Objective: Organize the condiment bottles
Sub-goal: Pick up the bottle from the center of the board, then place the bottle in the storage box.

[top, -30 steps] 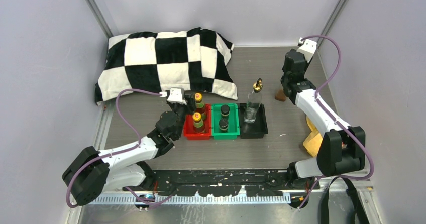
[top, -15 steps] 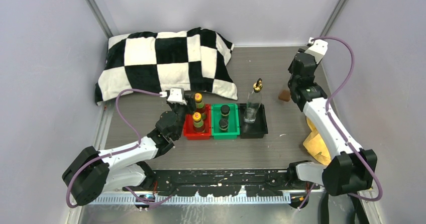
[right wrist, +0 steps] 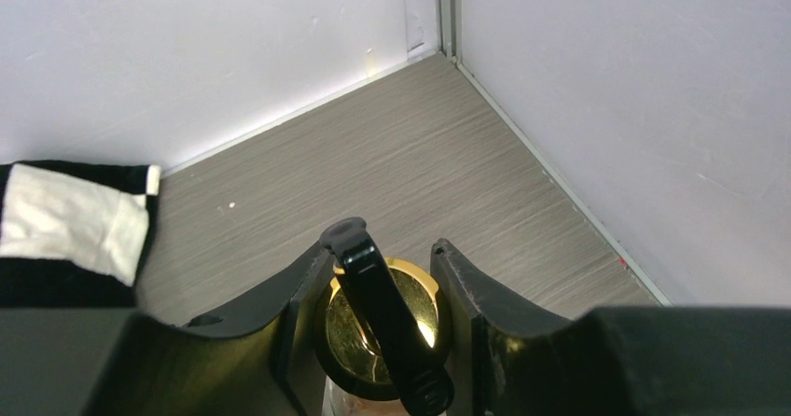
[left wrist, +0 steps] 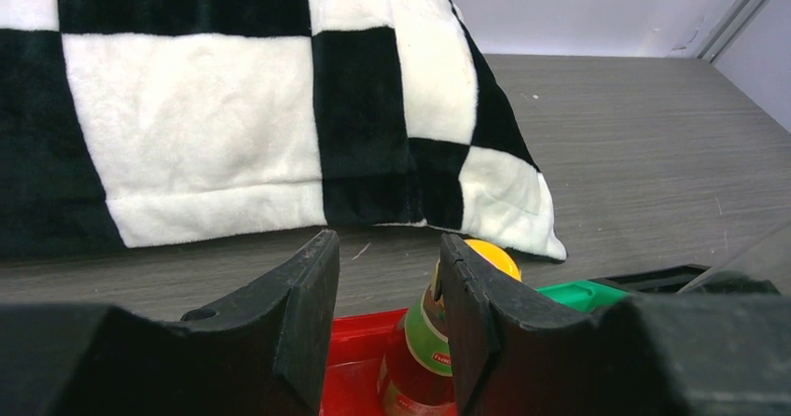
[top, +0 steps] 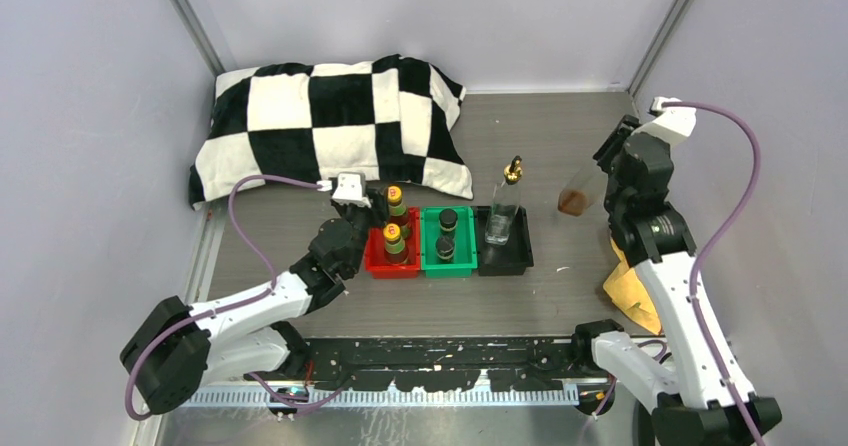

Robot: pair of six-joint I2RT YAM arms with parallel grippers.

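Note:
Two reddish-brown bottles with orange-yellow caps (top: pixel 397 202) (top: pixel 394 242) stand in the red tray (top: pixel 378 264). Two short dark bottles (top: pixel 447 221) (top: pixel 444 249) are in the green tray (top: pixel 452 271). A tall clear bottle with a gold top (top: pixel 503 211) stands in the black tray (top: pixel 520 253). My left gripper (top: pixel 377 202) (left wrist: pixel 387 248) is slightly open and empty just left of the back red-tray bottle (left wrist: pixel 424 341). Over the table's right side my right gripper (top: pixel 607 166) (right wrist: pixel 390 248) is shut on the gold top (right wrist: pixel 368 332) of another clear bottle (top: pixel 577 194), which hangs tilted.
A black-and-white checkered pillow (top: pixel 330 126) lies at the back left, close behind the trays. A yellow cloth (top: pixel 628 281) sits at the right edge beside the right arm. Grey walls close in the table on three sides.
The right arm has swung to the right and nearer, carrying the clear bottle, which now hangs tilted. The left arm and the trays have not moved.

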